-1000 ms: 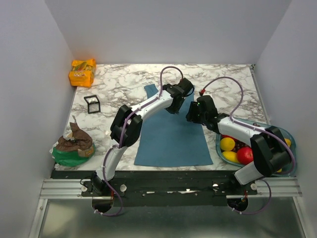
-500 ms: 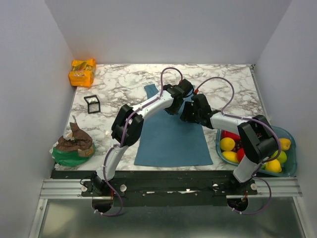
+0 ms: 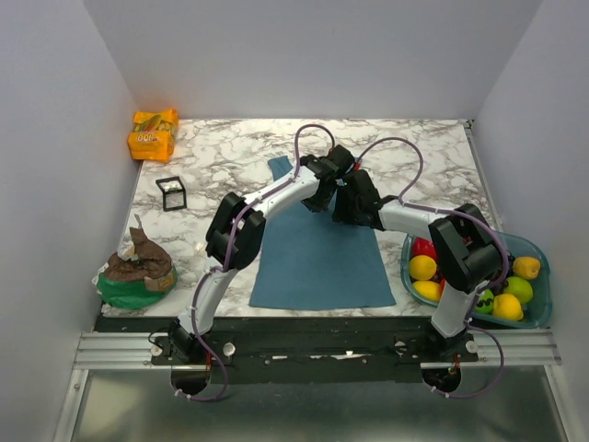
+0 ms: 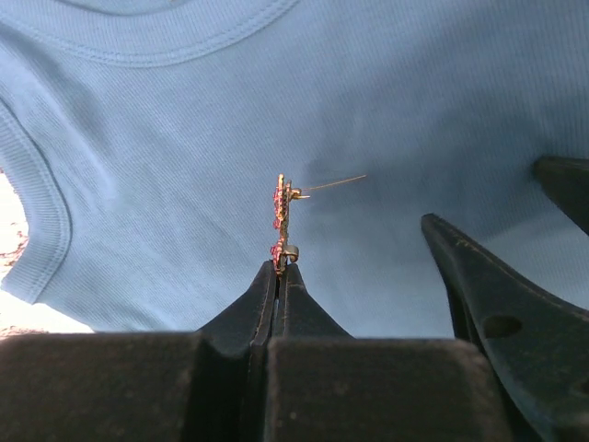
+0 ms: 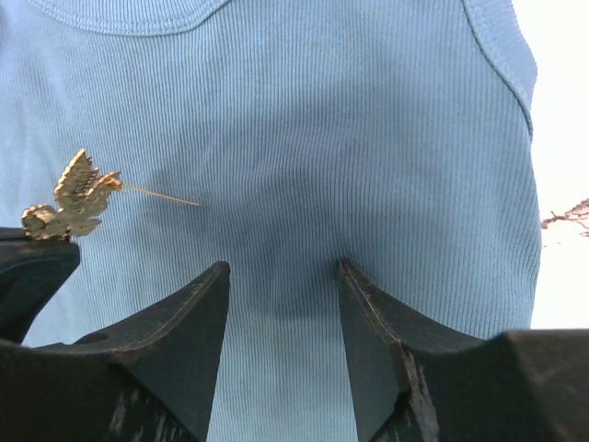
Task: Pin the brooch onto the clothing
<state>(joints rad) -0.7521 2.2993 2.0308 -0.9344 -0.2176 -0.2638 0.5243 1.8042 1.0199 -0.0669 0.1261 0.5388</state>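
1. Clothing: teal-blue rib-knit tank top, soft and matte, lying flat on the marble-pattern counter. It has stitched, banded hems at the scoop neck and armholes.
2. Brooch: tiny, gold-tone metal. The left wrist view shows it edge-on with red-pink stones on one face. The right wrist view shows the gold back, lobed like a leaf or flower.
3. The pin wire is thin and straight. It is swung out from the brooch body and points sideways toward the right gripper.
4. Left gripper: black tapered fingers clenched on the lower edge of the brooch. The brooch stands upright just past the fingertips.
5. Under and beyond the left gripper is the chest panel of the top. The neckline is farther out, and an armhole edge with bare counter is off to one side.
6. Can't tell whether the pin tip touches the fabric; a shadow sits close under it.
7. Right gripper: released, black wedge-shaped fingers spread apart, nothing held. Ribbed fabric shows in the gap between them, darkened by shadow.
8. From the right gripper, the brooch is just beside and outside one finger, with the wire tip aimed at the gap but short of it.
9. Can't tell whether the right fingertips are pressing on the cloth.
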